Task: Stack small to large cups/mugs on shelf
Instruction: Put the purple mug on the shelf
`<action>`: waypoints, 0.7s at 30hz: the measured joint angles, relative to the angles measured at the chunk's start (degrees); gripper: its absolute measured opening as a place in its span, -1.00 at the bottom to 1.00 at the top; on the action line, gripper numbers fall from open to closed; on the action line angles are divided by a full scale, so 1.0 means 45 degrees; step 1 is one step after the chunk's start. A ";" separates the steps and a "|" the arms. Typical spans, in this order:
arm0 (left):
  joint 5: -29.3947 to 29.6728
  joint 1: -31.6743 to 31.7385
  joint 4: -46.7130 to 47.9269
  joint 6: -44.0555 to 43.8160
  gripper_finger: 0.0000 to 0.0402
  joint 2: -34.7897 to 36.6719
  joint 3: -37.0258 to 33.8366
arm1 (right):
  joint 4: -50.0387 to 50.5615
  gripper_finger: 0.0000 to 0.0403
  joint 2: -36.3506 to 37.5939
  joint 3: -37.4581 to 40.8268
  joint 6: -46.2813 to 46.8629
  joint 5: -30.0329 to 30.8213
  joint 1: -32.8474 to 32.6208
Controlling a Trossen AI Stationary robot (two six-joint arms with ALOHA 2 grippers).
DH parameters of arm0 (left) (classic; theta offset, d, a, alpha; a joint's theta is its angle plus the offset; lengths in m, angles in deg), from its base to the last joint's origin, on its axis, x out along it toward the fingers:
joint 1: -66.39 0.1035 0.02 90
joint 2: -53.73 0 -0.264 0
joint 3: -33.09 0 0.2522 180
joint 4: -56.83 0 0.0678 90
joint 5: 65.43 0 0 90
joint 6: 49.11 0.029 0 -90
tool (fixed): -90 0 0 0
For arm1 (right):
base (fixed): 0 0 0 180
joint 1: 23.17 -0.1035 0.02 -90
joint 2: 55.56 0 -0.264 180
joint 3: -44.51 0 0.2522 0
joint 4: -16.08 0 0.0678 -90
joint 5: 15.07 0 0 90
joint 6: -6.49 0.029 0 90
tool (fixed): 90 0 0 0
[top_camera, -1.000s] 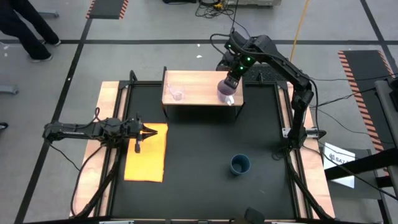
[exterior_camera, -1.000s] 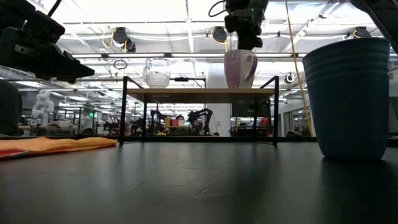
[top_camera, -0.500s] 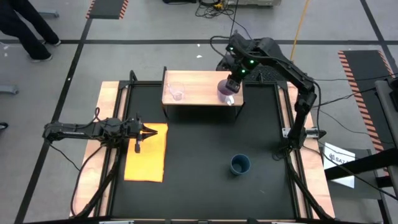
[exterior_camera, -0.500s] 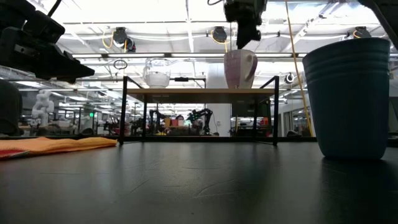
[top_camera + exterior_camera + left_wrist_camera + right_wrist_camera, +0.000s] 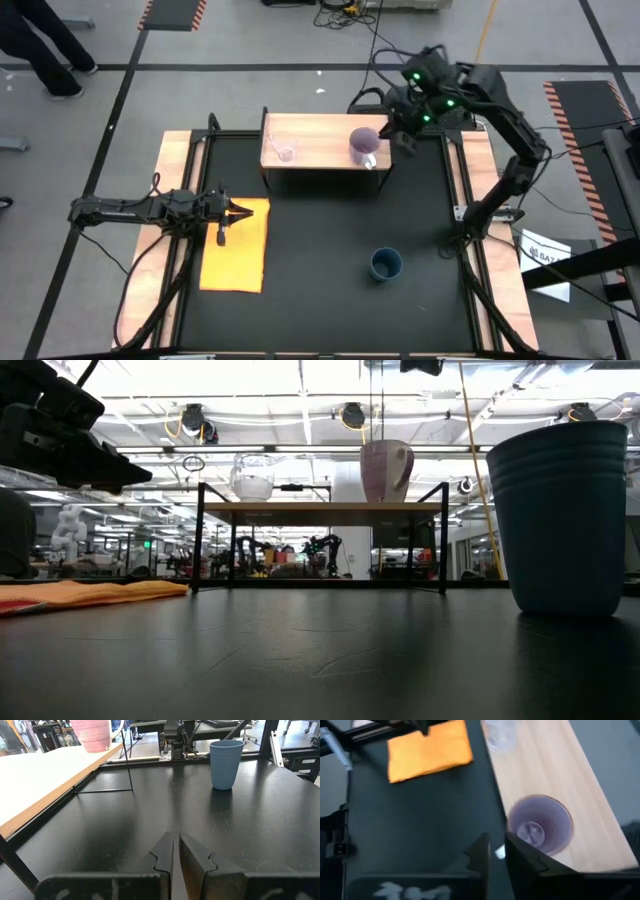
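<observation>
Teal cup is standing on the worktop, nearer the right gripper, whose nearly closed jaws are holding nothing.

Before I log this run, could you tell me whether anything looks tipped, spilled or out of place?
Nothing stands out. The clear glass cup and the purple mug stand upright on the shelf; the teal-blue cup stands upright on the table, not yet shelved. The right gripper is beside the shelf.
</observation>
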 joint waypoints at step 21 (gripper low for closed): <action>0.0001 0.0000 0.0002 0.0000 -0.84 0.0002 0.0000 | -0.8006 -1.00 0.6368 1.0025 0.0211 0.0045 -0.0954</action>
